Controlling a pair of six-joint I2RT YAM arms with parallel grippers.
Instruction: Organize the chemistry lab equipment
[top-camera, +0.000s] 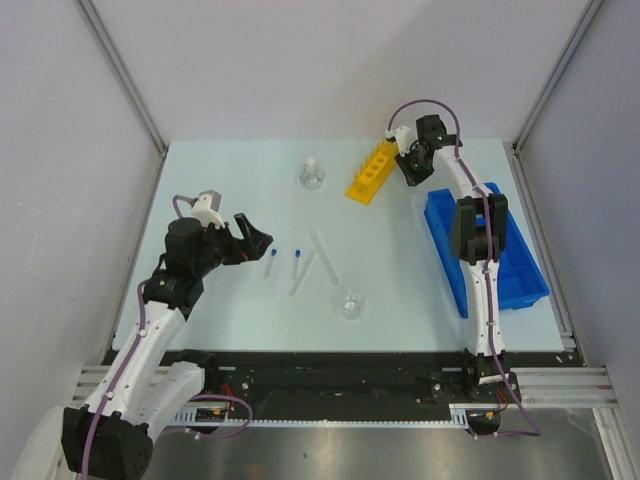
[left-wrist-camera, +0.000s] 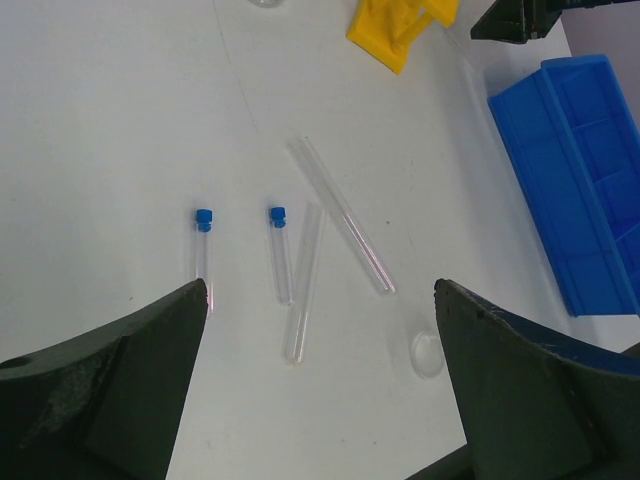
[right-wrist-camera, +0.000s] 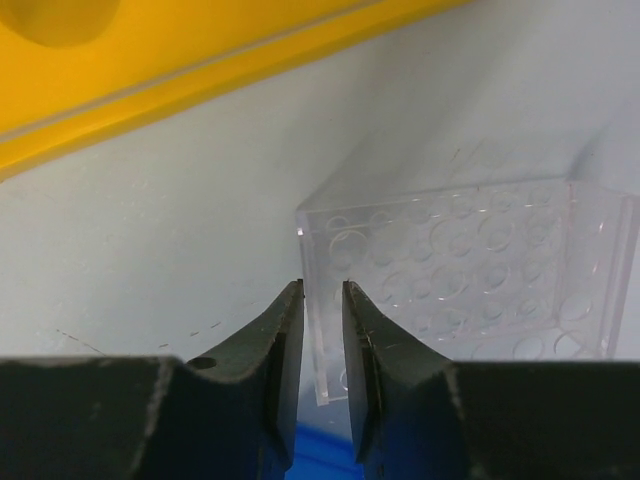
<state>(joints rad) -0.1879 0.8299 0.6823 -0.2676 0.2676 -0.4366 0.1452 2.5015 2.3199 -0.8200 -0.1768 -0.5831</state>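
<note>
My right gripper (right-wrist-camera: 322, 292) is closing on the edge of the clear tray (right-wrist-camera: 470, 265), which has round wells. The tray is beside the yellow holed tube rack (right-wrist-camera: 200, 55), at the far right of the table (top-camera: 405, 160). My left gripper (left-wrist-camera: 322, 300) is open and empty. It hovers above and short of two thin blue-capped tubes (left-wrist-camera: 203, 250) (left-wrist-camera: 281, 255) and two uncapped clear tubes (left-wrist-camera: 340, 215). The small clear beaker (top-camera: 350, 303) stands near mid-table. The flask with white stopper (top-camera: 311, 175) stands at the back. The blue compartmented bin (top-camera: 485, 250) lies at the right.
The yellow rack (top-camera: 370, 172) lies at an angle left of the right gripper. The right arm reaches over the blue bin. Grey walls close off the table's left, back and right. The beaker (left-wrist-camera: 427, 352) sits well away from my left gripper's right finger.
</note>
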